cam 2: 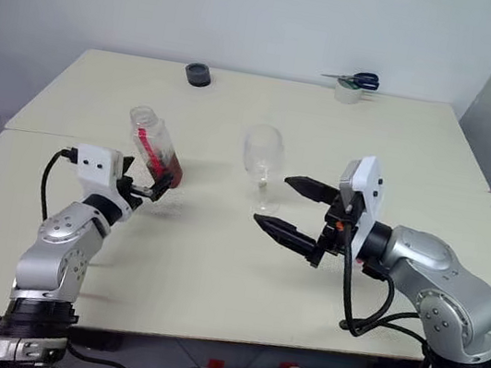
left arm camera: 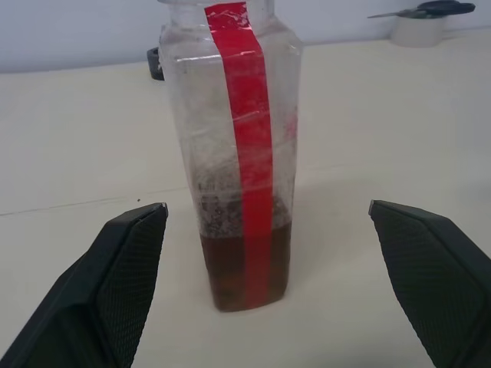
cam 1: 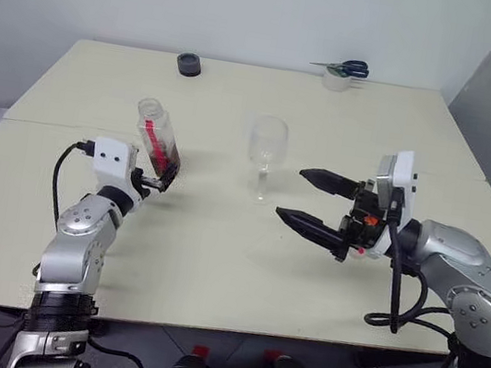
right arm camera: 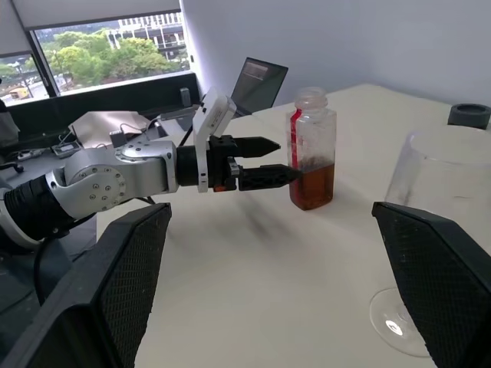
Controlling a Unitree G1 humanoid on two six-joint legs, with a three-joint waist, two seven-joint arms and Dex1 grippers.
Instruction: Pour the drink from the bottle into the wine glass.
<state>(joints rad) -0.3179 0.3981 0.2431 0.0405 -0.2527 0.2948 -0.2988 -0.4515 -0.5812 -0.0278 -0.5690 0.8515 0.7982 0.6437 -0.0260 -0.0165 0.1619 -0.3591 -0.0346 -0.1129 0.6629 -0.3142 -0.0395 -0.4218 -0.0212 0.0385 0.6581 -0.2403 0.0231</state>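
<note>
An office or lab room is suggested by plain white walls [cam 1: 255,8], a laptop [right arm camera: 259,83] and a city-view window [right arm camera: 92,46]

On the surface [cam 1: 214,263] we see the bottle [cam 1: 157,137] at nine o'clock of the wine glass [cam 1: 266,155]. At twelve o'clock, near the far edge, lie a small round cap [cam 1: 189,64] and, further right, a tape roll [cam 1: 338,79] with scissors [cam 1: 346,67] on it.

Bright, even light; soft shadows (wrist views slightly blurred w/ distortion).
</note>
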